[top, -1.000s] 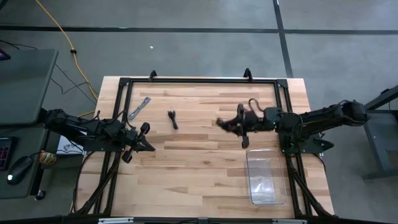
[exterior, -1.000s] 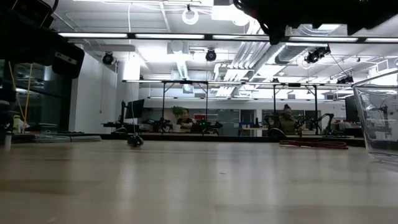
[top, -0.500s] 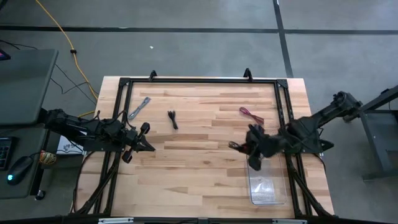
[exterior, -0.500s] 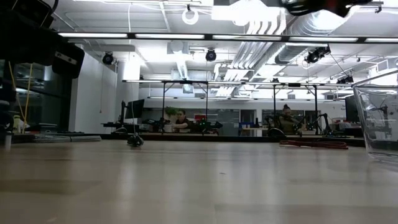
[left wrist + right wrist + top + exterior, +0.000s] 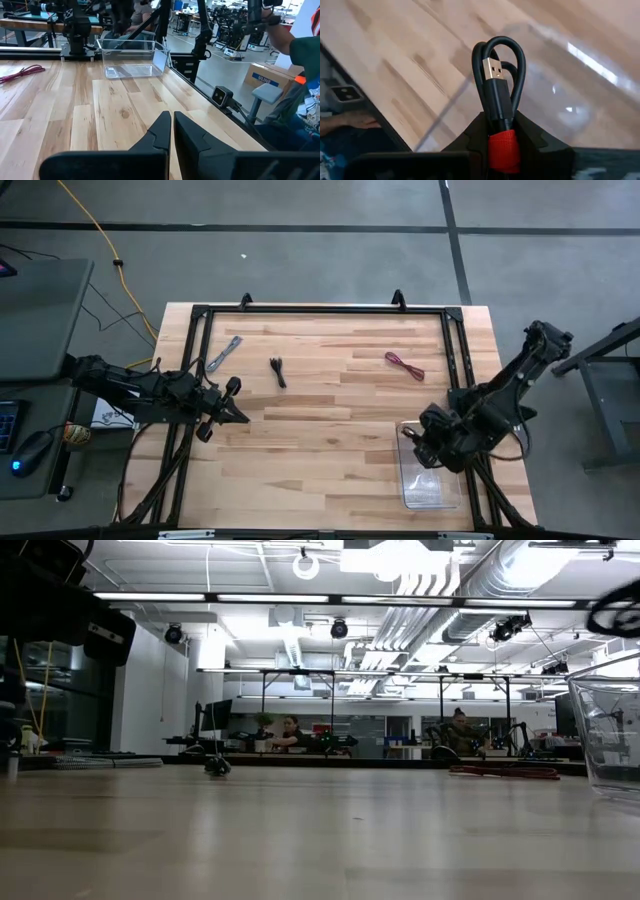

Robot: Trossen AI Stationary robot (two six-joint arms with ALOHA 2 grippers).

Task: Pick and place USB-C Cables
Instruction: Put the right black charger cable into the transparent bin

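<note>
My right gripper (image 5: 422, 442) hangs over the far end of the clear plastic bin (image 5: 428, 488) and is shut on the black-and-red cable bundle (image 5: 498, 75). The other cables lie flat on the table: silver-grey (image 5: 225, 352) at the far left, black (image 5: 278, 371) beside it, pinkish-red (image 5: 404, 365) at the far right. My left gripper (image 5: 238, 416) waits shut at the table's left side, well above the wood. It touches nothing. My right gripper pinches the black-and-red bundle between its two fingers at the red strap (image 5: 503, 144). The looped end and a USB plug (image 5: 494, 70) stick out past the fingertips. The fingers slant downward from the table's right, and the bundle is lifted clear above the bin.
The clear bin (image 5: 131, 56) stands at the table's near right, beside the black frame rail (image 5: 452, 360). In the low view the bin's wall (image 5: 608, 730) rises at the right. A person (image 5: 300, 60) stands past the table's near edge. Bare wood lies in the middle (image 5: 320, 440).
My right gripper has carried the black-and-red bundle from beside the pinkish-red cable toward the table's near right, ending over the clear bin. That uncovered the pinkish-red cable, which lies where it was. The arm has swung and tipped downward.
</note>
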